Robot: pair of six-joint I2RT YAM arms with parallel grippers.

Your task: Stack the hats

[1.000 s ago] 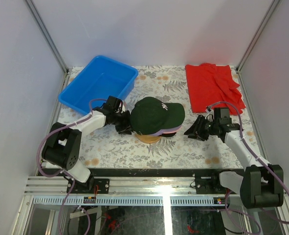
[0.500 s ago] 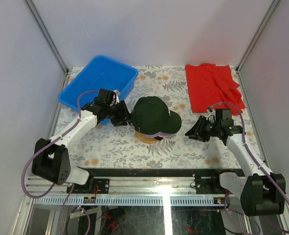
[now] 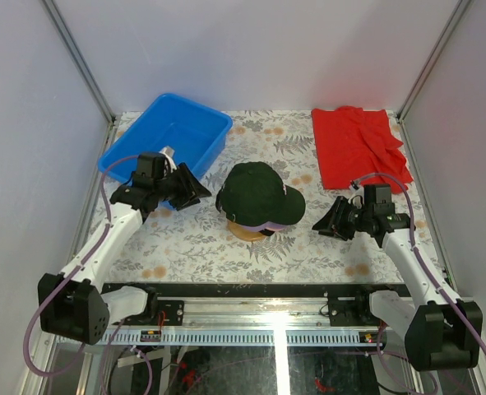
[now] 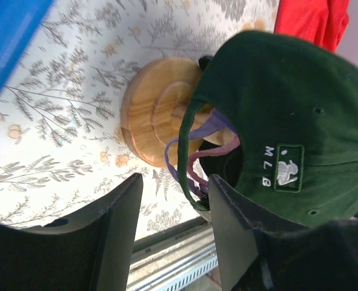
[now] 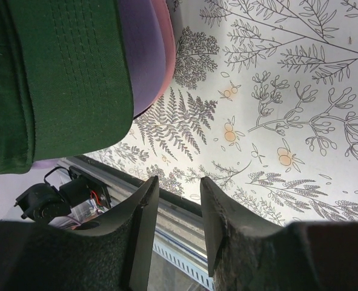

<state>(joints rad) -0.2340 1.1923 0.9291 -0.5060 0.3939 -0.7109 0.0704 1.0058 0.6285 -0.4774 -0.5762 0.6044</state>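
Left gripper [image 3: 200,191]: jaws apart, empty, beside blue plastic bin [image 3: 173,132]. Dark green soft cap [image 3: 255,191] tops the stack on round wooden stand [image 3: 247,234]; lavender brim [image 5: 139,48] and pink brim [image 5: 168,30] show beneath. Right gripper [image 3: 320,224]: jaws apart, empty, near the brims.

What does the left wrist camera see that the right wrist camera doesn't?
Only the left wrist view shows the round wooden stand, the white MLB patch, the blue plastic bin and the red cloth. Only the right wrist view shows the lavender brim and pink brim under the green brim. Both show the dark green fabric cap and the floral tablecloth.
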